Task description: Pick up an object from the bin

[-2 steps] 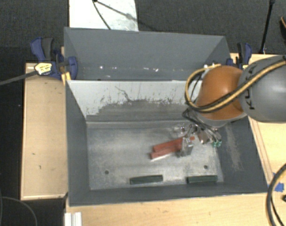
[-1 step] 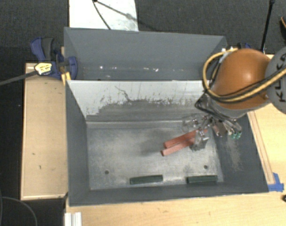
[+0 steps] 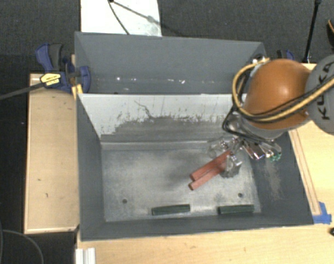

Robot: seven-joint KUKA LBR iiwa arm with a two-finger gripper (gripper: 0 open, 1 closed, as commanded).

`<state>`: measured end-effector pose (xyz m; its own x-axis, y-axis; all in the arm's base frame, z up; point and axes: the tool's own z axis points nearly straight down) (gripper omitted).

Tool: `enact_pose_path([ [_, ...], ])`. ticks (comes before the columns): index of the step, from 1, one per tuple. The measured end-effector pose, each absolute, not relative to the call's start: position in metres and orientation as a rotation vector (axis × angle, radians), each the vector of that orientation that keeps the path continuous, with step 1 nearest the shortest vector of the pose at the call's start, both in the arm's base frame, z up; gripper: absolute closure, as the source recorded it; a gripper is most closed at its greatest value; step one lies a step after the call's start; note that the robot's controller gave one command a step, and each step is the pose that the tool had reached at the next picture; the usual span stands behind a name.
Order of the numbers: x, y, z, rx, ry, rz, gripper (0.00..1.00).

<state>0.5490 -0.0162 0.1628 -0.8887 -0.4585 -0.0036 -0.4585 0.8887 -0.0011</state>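
A reddish-brown flat bar lies slanted on the bin floor right of centre, its upper right end reaching up under my gripper. The gripper hangs low over that end, beneath the orange dome of the wrist, and its metal fingers sit around the bar's tip. Whether the bar is clamped between them is hidden. Two dark green flat blocks lie along the front wall: one in the middle and one to the right, both well in front of the gripper.
The arm reaches in from the right over the bin's right wall. The left half of the bin floor is bare metal, with scuffed slanted walls at the back and sides.
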Motion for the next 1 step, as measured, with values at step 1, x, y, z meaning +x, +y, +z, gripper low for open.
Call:
enact_pose_path([
  [1,0.5519,-0.0109,0.2139,-0.733,3.047,-0.002,1.00],
])
